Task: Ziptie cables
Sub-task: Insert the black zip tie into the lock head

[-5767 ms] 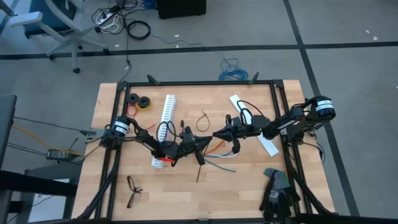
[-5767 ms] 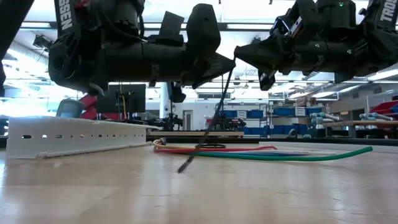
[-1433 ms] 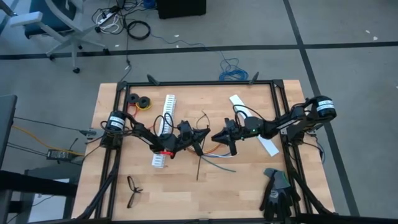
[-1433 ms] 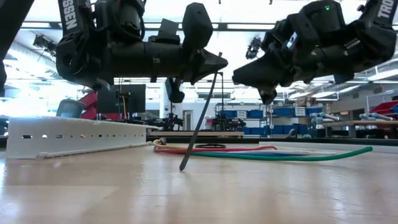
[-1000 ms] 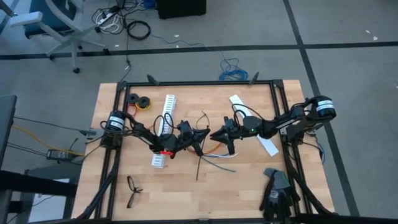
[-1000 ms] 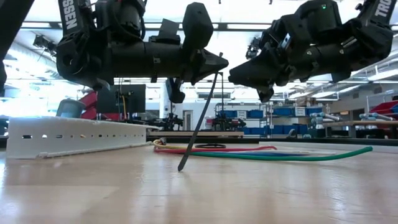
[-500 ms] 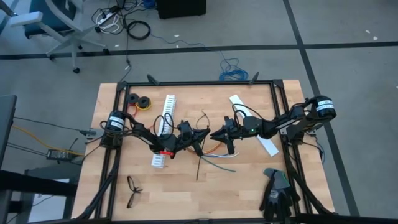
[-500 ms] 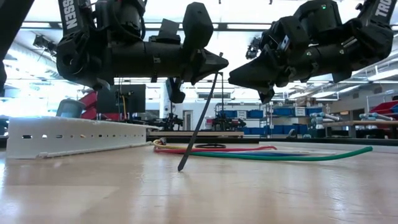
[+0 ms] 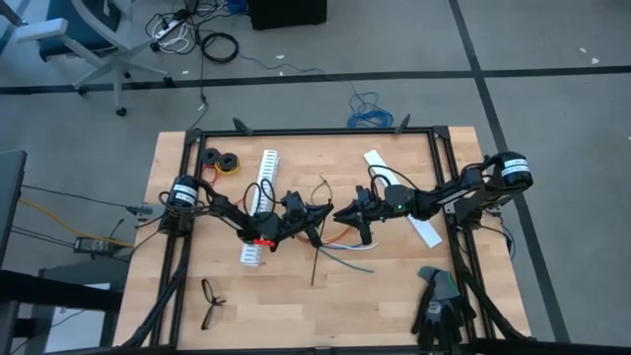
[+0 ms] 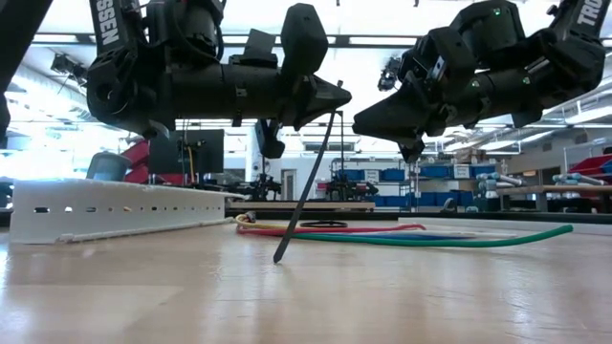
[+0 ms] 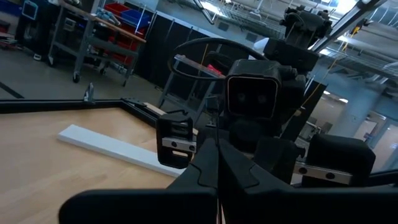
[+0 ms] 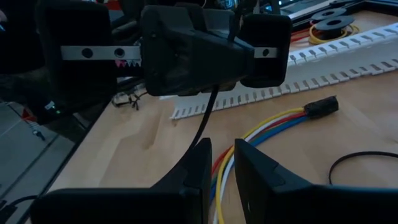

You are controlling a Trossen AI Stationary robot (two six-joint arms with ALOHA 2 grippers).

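Observation:
My left gripper [image 9: 321, 213] is over the middle of the table, shut on a black ziptie [image 10: 308, 186] that slants down from its fingertips. My right gripper [image 9: 337, 212] faces it from the table's right, level, its fingers a narrow gap apart [image 12: 219, 163]. In the low view its tip [image 10: 358, 120] stands just right of the ziptie, apart from it. The cables [image 9: 347, 247], yellow, red, blue, white and green, lie loose on the wood below and beside the right gripper [image 12: 261, 134]. A second ziptie [image 9: 322, 189] lies looped farther back. My left gripper pinches the ziptie's upper end [image 10: 336, 112] between its shut fingertips. The fingers lie about level and point toward the table's right. The ziptie hangs slanting toward the near edge, and its lower end [image 10: 278, 258] reaches the tabletop.
A white slotted strip [image 9: 261, 202] lies under the left arm, with tape rolls [image 9: 222, 161] behind it. A flat white strip [image 9: 419, 222] lies under the right arm. Black eyeglasses [image 9: 210, 301] and black gloves [image 9: 439, 306] sit at the near edge.

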